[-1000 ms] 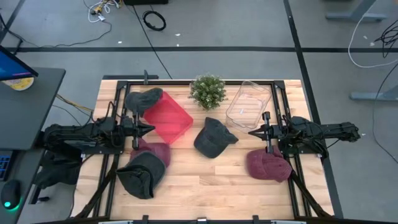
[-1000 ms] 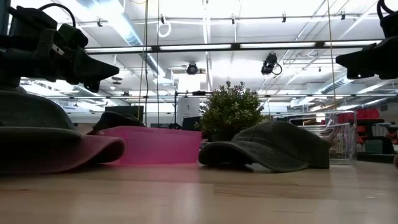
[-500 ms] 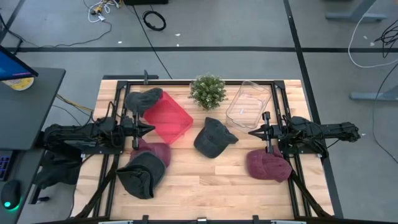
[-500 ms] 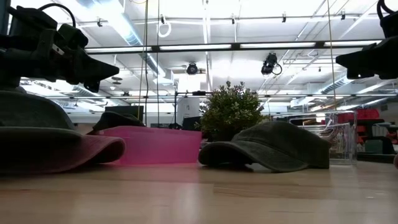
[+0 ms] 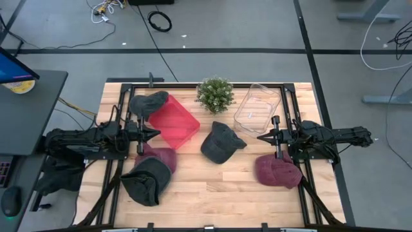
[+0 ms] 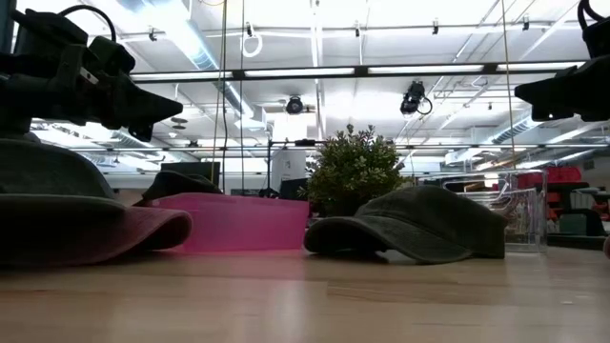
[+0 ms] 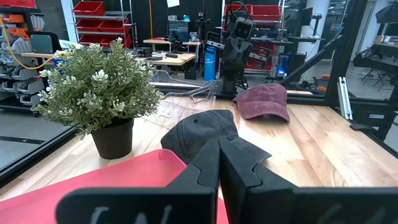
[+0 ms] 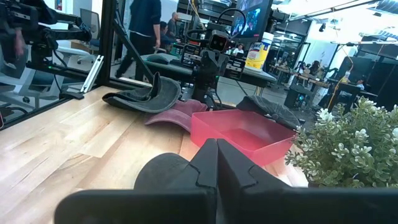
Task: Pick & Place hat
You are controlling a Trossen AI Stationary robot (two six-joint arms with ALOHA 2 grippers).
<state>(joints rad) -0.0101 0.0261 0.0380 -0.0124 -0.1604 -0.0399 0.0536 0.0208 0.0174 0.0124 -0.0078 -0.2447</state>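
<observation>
No change is visible across the views (arms, hats and bins show identical positions in earlier and current frames).

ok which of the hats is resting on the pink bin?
The dark grey hat at the table's back left: it lies over the pink bin's far-left corner. The centre dark hat and both maroon hats lie on the wood; the other dark hat lies on the left maroon one.

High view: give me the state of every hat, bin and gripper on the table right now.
left gripper: shut, empty, above the table
right gripper: shut, empty, above the table
red bin: empty
clear bin: empty
dark hat on the red bin's corner: resting on the rim
centre dark hat: on the table
maroon hat: on the table, right
stacked hats: dark over maroon, left
</observation>
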